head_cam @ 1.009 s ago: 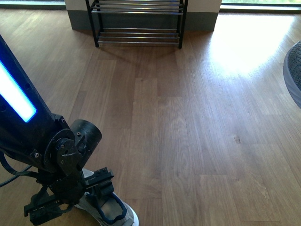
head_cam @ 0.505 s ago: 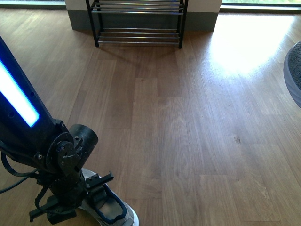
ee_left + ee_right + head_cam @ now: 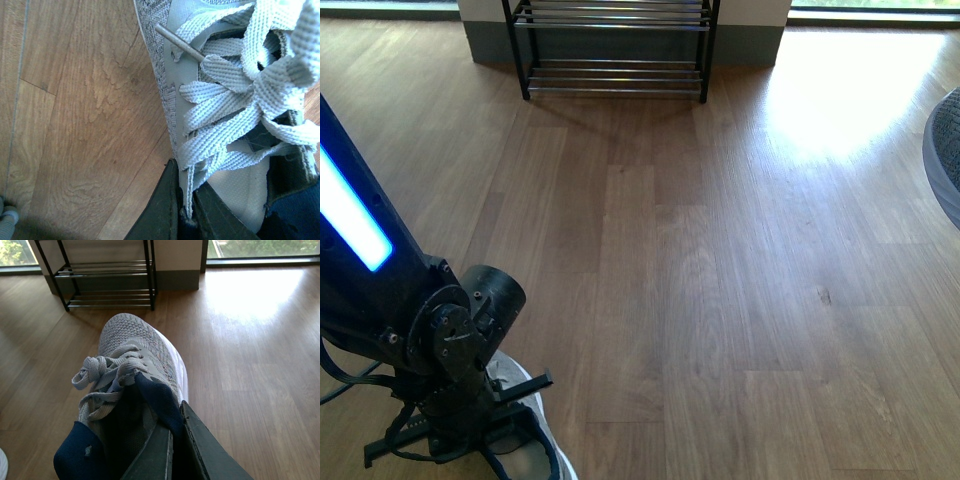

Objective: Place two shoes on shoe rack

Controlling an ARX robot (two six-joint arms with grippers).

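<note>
One grey knit sneaker (image 3: 538,440) lies on the floor at the near left, its laces and white insole showing in the left wrist view (image 3: 225,100). My left gripper (image 3: 505,420) (image 3: 186,195) is shut on the side edge of its upper, beside the laces. In the right wrist view the other grey knit sneaker (image 3: 137,357) is held off the floor with its toe toward the shoe rack (image 3: 105,280). My right gripper (image 3: 176,425) is shut on its navy collar. Only that sneaker's toe (image 3: 945,150) shows at the right edge of the front view. The shoe rack (image 3: 615,45) stands far ahead against the wall.
Wooden plank floor (image 3: 700,280) stretches from me to the rack. A bright patch of sunlight (image 3: 840,100) falls on it at the far right. A grey wall base (image 3: 745,45) runs behind the rack, with windows on either side.
My left gripper has closed on its sneaker, which is still at the near left of the front view. The right sneaker's toe has not moved.
</note>
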